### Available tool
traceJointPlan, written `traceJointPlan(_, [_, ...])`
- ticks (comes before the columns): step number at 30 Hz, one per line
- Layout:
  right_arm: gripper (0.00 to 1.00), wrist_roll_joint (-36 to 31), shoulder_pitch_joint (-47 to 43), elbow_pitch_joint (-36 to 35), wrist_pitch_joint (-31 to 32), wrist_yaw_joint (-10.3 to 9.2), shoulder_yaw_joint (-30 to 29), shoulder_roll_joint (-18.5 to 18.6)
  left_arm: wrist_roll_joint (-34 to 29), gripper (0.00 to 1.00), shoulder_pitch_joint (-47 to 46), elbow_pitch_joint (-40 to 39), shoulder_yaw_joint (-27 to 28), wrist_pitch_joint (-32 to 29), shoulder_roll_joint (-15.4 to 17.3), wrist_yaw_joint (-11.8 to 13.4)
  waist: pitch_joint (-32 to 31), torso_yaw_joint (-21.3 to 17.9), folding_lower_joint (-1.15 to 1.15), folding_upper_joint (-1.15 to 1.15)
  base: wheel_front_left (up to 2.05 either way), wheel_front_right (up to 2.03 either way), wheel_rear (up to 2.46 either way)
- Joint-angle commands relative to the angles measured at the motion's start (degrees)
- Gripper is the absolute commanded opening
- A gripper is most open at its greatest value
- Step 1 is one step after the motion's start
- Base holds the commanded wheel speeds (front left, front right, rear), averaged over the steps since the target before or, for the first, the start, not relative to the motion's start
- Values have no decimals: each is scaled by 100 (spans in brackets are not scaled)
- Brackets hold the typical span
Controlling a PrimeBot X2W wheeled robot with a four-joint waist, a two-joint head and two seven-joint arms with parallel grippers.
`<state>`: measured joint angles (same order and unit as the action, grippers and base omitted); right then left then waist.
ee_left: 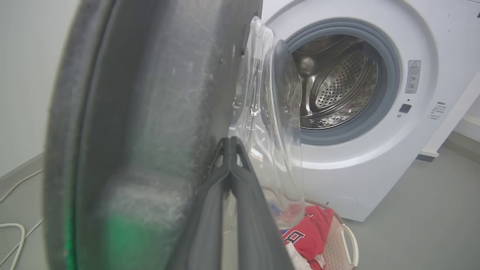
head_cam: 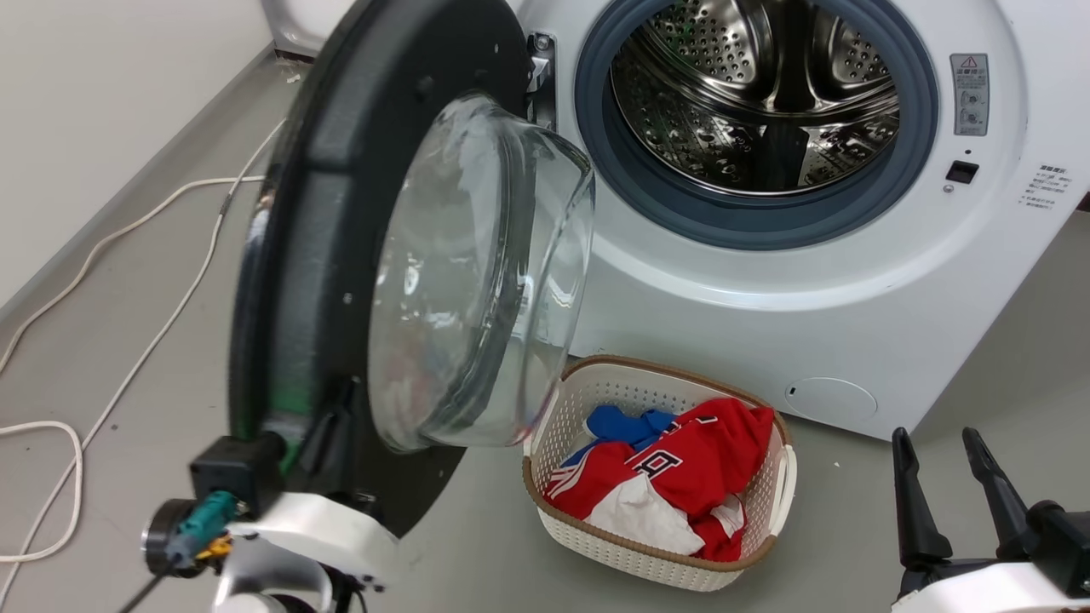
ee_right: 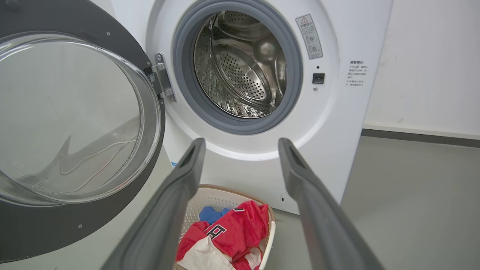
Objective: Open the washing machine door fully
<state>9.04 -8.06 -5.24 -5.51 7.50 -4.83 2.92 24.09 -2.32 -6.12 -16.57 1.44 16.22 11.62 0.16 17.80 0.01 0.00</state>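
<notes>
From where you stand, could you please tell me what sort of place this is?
Most likely a laundry room, perhaps a bare test room: a white front-loading washing machine with its door swung open, and a basket of clothes on the grey floor before it.

The right gripper has two long dark grey fingers, tapering to blunt tips, on a black base over a white casing. The left arm carries a curved white shell, a black box, a teal plug with yellow trim and a thin dark cable
</notes>
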Motion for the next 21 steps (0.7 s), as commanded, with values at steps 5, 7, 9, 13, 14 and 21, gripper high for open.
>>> traceJointPlan(5, [100,22,105,55,-6,-1,53,-7,230,0,-281,409,555,100,328,-4,79,-161,-1,0,0,0,0])
traceJointPlan(7, [100,48,113,71,5,-1,55,-7,347,0,-342,629,766,138,442,-19,101,-246,-1,0,0,0,0])
traceJointPlan(9, [100,51,107,78,7,-1,66,-7,462,0,-412,881,969,172,564,-57,117,-330,-1,0,0,0,0])
traceJointPlan(13, [100,36,116,72,28,-1,62,-7,670,0,-622,1439,1340,239,825,-160,175,-487,-1,0,0,0,0])
traceJointPlan(14, [100,27,131,63,35,-1,54,-6,719,0,-684,1552,1401,264,869,-180,203,-520,-1,0,0,0,0])
traceJointPlan(21, [100,0,217,9,75,-1,26,-7,1033,0,-1291,2655,1671,254,1120,-457,389,-629,-1,0,0,0,0])
